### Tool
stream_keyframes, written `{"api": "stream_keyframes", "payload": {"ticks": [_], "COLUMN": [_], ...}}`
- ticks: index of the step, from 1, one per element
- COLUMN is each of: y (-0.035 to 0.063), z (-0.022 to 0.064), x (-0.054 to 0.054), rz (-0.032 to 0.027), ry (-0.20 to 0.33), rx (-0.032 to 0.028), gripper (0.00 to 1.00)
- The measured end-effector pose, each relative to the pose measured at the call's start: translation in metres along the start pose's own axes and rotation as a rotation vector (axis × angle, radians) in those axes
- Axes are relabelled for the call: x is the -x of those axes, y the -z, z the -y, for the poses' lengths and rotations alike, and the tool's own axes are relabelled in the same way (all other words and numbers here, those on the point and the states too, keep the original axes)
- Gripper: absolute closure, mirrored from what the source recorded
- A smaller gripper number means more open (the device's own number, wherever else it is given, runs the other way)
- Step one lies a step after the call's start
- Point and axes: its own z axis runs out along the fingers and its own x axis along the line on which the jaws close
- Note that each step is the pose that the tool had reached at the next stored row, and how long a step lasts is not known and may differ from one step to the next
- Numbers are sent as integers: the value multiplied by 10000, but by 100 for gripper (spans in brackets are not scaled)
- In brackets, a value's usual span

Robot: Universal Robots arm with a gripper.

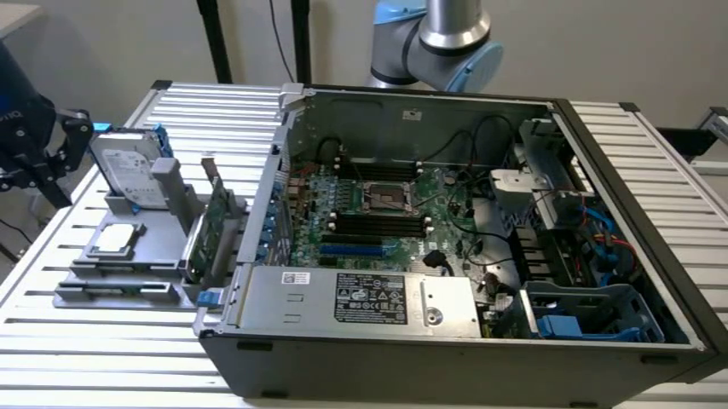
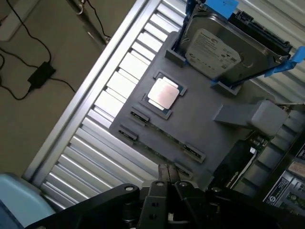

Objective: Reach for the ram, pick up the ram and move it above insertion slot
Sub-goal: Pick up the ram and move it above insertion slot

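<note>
— Where's the ram [image 2: 164,139]?
— It stands on its long edge in a narrow slot of the grey holder [image 2: 214,143], just beside the square silver chip [image 2: 163,93].
— What shows of it?
— Only a thin, greenish top edge, running straight between two end clips. Its faces can't be made out.

The gripper [image 2: 169,171] is black, the tray [image 2: 209,138] grey, the hard drive [image 2: 214,47] silver, its brackets [image 2: 221,5] blue.

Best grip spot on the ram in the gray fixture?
Upper long edge, mid-length, coming straight down. The ram stands on edge in a slot of the gray fixture, so only that thin edge seems exposed, and clips sit at both ends.
</note>
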Motion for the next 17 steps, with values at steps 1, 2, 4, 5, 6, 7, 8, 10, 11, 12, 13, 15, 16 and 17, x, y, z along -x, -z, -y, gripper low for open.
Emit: {"api": "stream_keyframes", "payload": {"ticks": [1,2,4,5,6,7,8,10,11,12,13,15,16,17], "y": [0,0,0,0,0,0,0,0,0,0,0,0,0,0], "z": [0,0,0,0,0,0,0,0,0,1,1,0,0,0], "x": [0,0,0,0,0,0,0,0,0,0,0,0,0,0], "rz": [-8,-17,-30,-36,-42,-47,-53,-65,-70,-75,-81,-90,-95,-99], "ry": [178,359,718,898,1083,1275,1453,1813,1994,2175,2369,2722,2904,3082], "rx": [1,2,3,3,3,2,1,0,-1,-2,-2,-6,-7,-9], "gripper": [89,89,89,89,89,89,89,89,89,89,89,89,89,89]}}
